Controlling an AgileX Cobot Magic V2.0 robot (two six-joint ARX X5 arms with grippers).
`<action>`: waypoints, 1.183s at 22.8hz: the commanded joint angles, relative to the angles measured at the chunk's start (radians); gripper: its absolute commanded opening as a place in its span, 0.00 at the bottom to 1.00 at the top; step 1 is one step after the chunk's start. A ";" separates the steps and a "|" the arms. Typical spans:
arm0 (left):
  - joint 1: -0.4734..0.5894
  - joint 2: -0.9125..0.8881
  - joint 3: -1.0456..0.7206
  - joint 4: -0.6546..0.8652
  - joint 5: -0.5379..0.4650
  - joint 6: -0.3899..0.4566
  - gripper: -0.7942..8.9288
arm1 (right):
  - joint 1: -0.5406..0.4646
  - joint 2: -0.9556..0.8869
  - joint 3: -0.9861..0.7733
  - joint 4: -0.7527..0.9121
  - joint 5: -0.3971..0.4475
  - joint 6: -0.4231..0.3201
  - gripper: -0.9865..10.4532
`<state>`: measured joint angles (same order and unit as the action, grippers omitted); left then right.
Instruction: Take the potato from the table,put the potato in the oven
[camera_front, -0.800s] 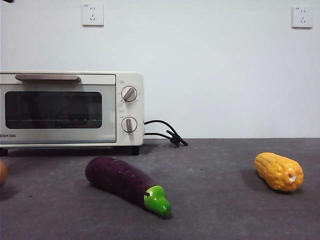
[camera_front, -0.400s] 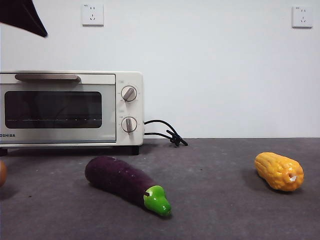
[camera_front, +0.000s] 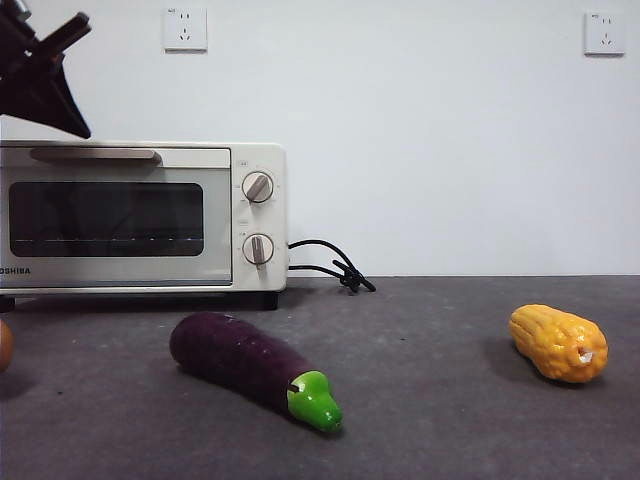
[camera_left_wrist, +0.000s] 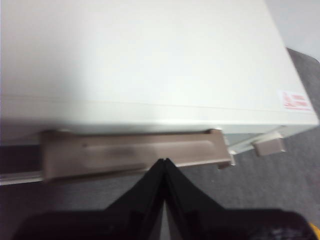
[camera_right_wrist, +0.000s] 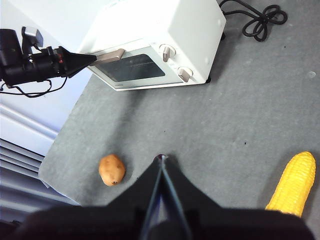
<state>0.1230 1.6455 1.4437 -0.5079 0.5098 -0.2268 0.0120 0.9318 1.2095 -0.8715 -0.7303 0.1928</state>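
The potato (camera_right_wrist: 112, 169), a small orange-brown lump, lies on the table (camera_right_wrist: 210, 130) in front of the oven; in the front view only its edge (camera_front: 4, 346) shows at the left border. The cream oven (camera_front: 140, 215) stands at the back left with its door closed. My left gripper (camera_left_wrist: 164, 161) is shut, its tip just above the beige handle (camera_left_wrist: 135, 155); it appears dark in the front view's top left corner (camera_front: 80, 128). High over the table, my right gripper (camera_right_wrist: 161, 157) is shut with nothing in it, the potato a little to one side.
A purple eggplant (camera_front: 250, 365) lies in the middle of the table in front of the oven. A yellow corn cob (camera_front: 558, 343) rests at the right. The oven's black cord (camera_front: 335, 268) is coiled behind, beside the oven.
The left arm has come down from the top left corner to just above the oven's handle. The vegetables and the oven have not moved.
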 joint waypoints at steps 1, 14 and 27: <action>0.005 0.026 0.005 0.013 -0.038 -0.004 0.08 | 0.000 0.002 0.005 0.007 -0.002 -0.014 0.09; 0.000 0.070 0.005 0.000 -0.103 0.031 0.08 | 0.000 0.002 0.005 0.005 0.001 -0.014 0.09; -0.005 0.069 0.005 -0.142 -0.147 0.135 0.08 | 0.000 0.000 0.005 0.002 0.001 -0.014 0.09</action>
<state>0.1200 1.6760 1.4822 -0.5842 0.3988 -0.1249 0.0120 0.9337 1.2098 -0.8715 -0.7300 0.1898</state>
